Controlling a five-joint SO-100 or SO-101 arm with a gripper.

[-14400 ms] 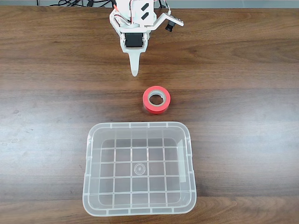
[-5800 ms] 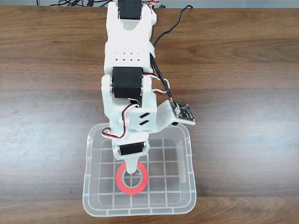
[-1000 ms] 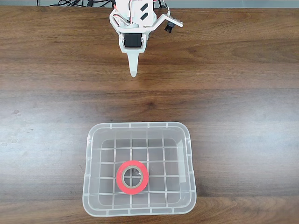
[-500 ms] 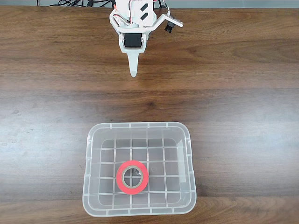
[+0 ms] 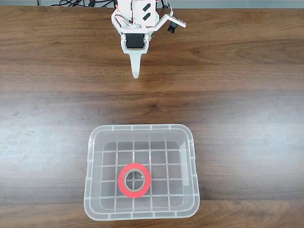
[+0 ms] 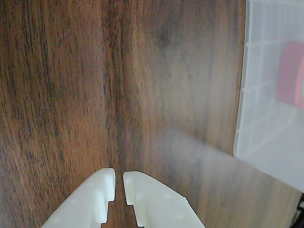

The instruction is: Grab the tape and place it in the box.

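The red-orange tape point(image 5: 135, 180) lies flat on the grid bottom of the clear plastic box point(image 5: 95, 142) near the table's front edge in the fixed view. In the wrist view the tape point(image 6: 290, 73) shows as a red blur through the box wall point(image 6: 256, 118) at the right edge. My white gripper point(image 5: 136, 73) is drawn back at the far side of the table, well away from the box, pointing down at bare wood. The wrist view shows my gripper point(image 6: 118, 179) with its fingertips nearly touching, shut and holding nothing.
A dark wooden table point(image 5: 237, 95) spreads between the arm and the box. Black cables point(image 5: 71, 4) lie along the far edge behind the arm's base.
Early on the tape lay on the table between gripper and box. Later the arm reached into the box with the tape. Over the last second nothing has moved.
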